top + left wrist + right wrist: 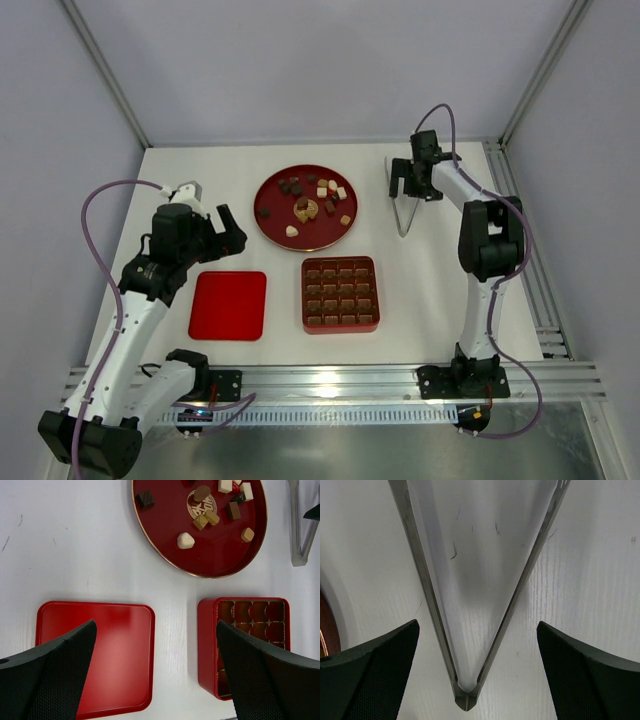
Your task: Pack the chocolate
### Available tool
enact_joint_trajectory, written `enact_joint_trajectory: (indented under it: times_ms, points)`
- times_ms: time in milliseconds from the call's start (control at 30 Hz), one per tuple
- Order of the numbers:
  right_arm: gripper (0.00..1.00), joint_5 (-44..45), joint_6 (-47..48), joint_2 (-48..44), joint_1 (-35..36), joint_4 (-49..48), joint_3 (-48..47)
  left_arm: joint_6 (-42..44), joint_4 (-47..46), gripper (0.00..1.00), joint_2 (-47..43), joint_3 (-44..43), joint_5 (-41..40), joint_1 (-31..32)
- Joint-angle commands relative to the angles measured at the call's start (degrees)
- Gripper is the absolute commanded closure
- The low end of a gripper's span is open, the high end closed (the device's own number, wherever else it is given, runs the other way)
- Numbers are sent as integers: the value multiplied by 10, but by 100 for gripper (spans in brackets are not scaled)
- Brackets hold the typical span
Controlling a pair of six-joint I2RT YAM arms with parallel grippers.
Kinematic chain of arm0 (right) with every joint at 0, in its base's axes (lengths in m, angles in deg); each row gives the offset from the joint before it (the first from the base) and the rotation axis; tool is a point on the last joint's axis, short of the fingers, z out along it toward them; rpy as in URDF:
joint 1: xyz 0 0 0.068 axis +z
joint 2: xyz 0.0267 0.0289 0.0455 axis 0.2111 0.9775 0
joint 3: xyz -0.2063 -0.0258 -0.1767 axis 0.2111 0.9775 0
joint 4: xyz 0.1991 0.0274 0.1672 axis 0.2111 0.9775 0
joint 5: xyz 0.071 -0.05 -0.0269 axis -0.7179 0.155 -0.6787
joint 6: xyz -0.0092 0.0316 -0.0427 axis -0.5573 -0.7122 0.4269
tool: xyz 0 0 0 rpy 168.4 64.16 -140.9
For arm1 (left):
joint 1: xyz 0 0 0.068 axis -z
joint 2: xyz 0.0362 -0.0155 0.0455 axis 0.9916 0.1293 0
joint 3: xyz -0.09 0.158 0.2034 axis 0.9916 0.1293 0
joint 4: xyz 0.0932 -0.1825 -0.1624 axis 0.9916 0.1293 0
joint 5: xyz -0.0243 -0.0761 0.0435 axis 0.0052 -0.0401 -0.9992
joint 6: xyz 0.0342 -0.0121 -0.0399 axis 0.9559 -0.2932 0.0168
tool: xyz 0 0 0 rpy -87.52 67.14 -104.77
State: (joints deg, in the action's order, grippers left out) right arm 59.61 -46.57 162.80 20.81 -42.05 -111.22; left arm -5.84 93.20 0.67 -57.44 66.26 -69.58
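Closest to each wrist lens: black textured fingers, spread wide at both the left gripper [156, 625] and the right gripper [477, 625], clamping nothing.

Bite-sized chocolate [315, 205], dark brown, light brown and cream-white, all scattered on a gold-rimmed round dark-red plate [268, 226] at far centre. No piece visible in any compartment, so packing judged not yet begun.

Just nearward of that, apart from it: square red box [304, 296] with a brown grid of compartments, appearing empty. Beside it on the left, with a gap between: flat red square lid [228, 305], near the left gripper.

Right of the red dish, not touching it: V-shaped bare-metal tongs [401, 215] lying flat on the white table [440, 300], prongs spread, pinching nothing. Long axis running near to far, joined end toward the near edge as seen from above. In the right wrist view, joined end low between the two fingers, prongs fanning away. Contact between fingers and metal: cannot tell.

Deciding relation: sweets lying leftward of the utensil across a strip of bare tabletop. Right arm far nearer it, poised over it; left arm nearer lid and box.

Probable next move: lower astride the prongs, squeeze across the short axis, lift, swing left. Possible snag: thin metal skating away when pinched.
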Motion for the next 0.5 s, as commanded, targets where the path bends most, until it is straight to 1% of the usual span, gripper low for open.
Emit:
enact_joint_trajectory:
  times_ms: [0, 167, 267, 467]
  points:
    - [1, 6, 17, 8, 6, 20, -25, 3, -14, 0, 1, -3, 10, -1]
    - [4, 2, 24, 29, 11, 28, -27, 2, -14, 0, 4, -2, 10, -2]
    - [5, 23, 27, 37, 22, 24, -26, 2, -14, 0, 5, -1, 8, -2]
    - [12, 29, 19, 39, 25, 17, -17, 2, -14, 0, 4, 2, 7, -1]
